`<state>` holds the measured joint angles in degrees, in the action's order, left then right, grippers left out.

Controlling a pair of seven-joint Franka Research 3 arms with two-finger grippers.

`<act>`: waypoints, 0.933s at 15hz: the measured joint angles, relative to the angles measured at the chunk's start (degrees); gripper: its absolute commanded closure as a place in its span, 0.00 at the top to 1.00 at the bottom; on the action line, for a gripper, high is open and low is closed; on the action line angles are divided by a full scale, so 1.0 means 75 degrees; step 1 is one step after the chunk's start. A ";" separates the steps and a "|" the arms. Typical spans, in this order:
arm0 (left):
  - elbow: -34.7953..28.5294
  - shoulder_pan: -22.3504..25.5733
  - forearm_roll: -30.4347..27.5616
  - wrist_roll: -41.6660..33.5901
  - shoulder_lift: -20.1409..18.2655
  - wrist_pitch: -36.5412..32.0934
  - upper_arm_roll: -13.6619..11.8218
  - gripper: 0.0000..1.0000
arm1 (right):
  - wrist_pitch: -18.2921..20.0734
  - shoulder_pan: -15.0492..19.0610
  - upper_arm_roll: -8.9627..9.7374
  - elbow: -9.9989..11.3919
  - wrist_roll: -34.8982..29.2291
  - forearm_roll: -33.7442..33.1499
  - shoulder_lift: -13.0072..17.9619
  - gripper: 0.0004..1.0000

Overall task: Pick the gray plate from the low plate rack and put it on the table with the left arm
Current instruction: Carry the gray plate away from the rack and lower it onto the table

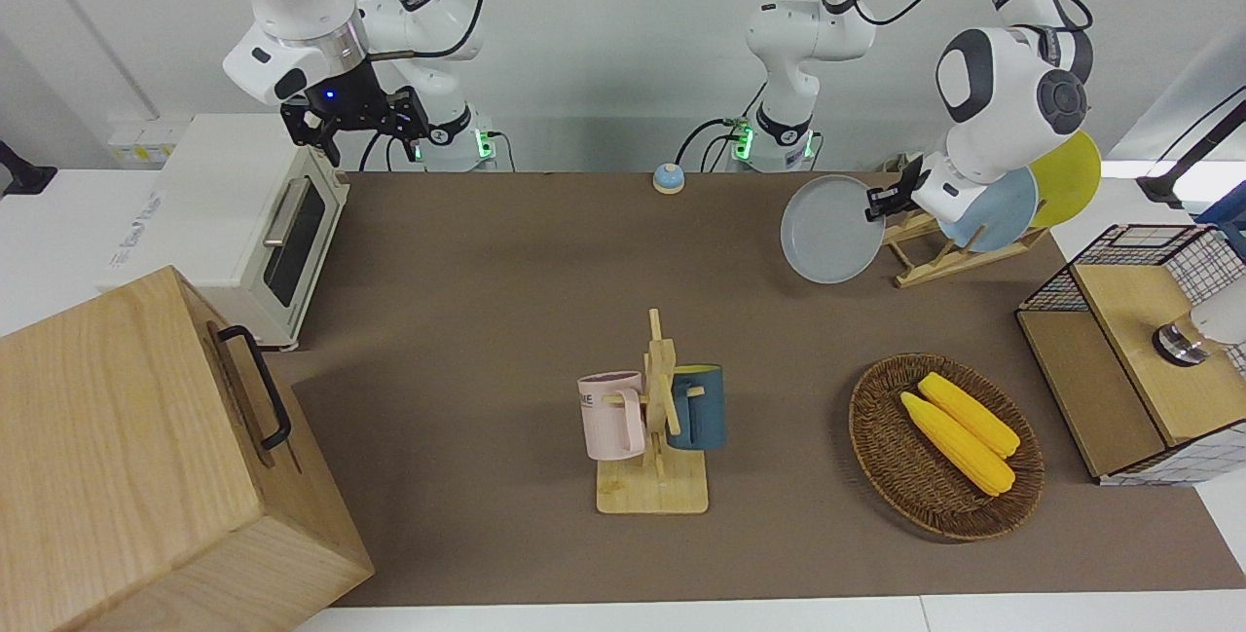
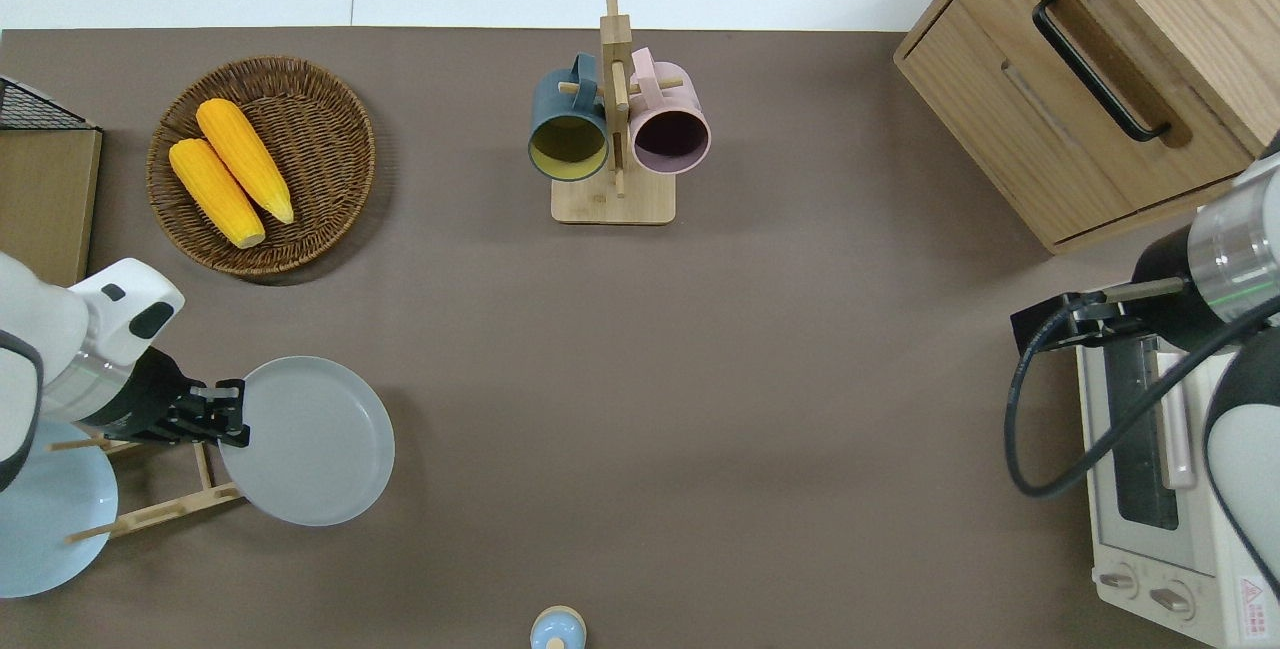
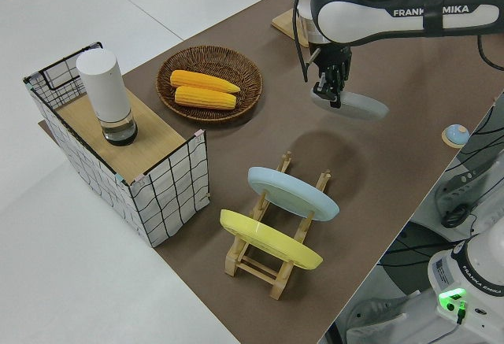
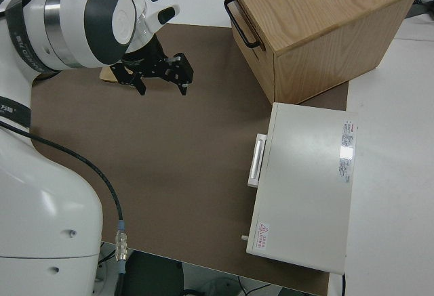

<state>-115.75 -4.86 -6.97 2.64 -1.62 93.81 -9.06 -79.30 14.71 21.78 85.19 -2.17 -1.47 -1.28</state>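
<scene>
My left gripper (image 2: 222,416) (image 1: 881,204) (image 3: 329,96) is shut on the rim of the gray plate (image 2: 310,441) (image 1: 830,229) (image 3: 354,106). It holds the plate in the air, clearly tilted, over the brown table (image 2: 700,379) beside the low plate rack (image 2: 160,509) (image 1: 939,257) (image 3: 276,257), toward the table's middle. The rack holds a light blue plate (image 1: 993,213) (image 3: 293,192) and a yellow plate (image 1: 1069,174) (image 3: 268,238) on edge. The right arm with its gripper (image 1: 355,121) (image 4: 159,69) is parked and open.
A wicker basket (image 2: 262,165) with two corn cobs lies farther from the robots than the rack. A wooden mug stand (image 2: 612,129) bears a blue and a pink mug. A wooden cabinet (image 2: 1090,79), a white oven (image 2: 1160,489), a wire crate (image 1: 1139,350) and a small blue bell (image 2: 557,629) are also there.
</scene>
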 measured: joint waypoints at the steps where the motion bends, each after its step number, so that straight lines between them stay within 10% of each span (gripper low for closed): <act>1: -0.0304 0.0000 -0.0098 0.0032 -0.0039 0.0398 0.0088 0.00 | 0.0000 0.0000 0.0000 0.0000 0.0000 0.0000 0.0000 0.98; 6: -0.1411 0.0002 -0.0238 0.0648 -0.0212 0.1814 0.0674 0.00 | 0.0000 0.0000 0.0000 0.0000 0.0000 0.0000 0.0000 0.98; 9: -0.1576 0.0007 -0.0237 0.0698 -0.0281 0.1940 0.0720 0.72 | 0.0000 0.0000 0.0000 0.0000 0.0000 0.0000 0.0000 0.98; 14: -0.1812 0.0006 -0.0103 0.0706 -0.0231 0.2000 0.0760 0.82 | 0.0000 0.0000 0.0000 0.0000 0.0000 0.0000 0.0000 0.98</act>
<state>-129.34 -4.82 -7.74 7.94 -3.35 108.81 -3.36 -79.30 14.71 21.78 85.19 -2.17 -1.47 -1.28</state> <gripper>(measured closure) 0.423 0.013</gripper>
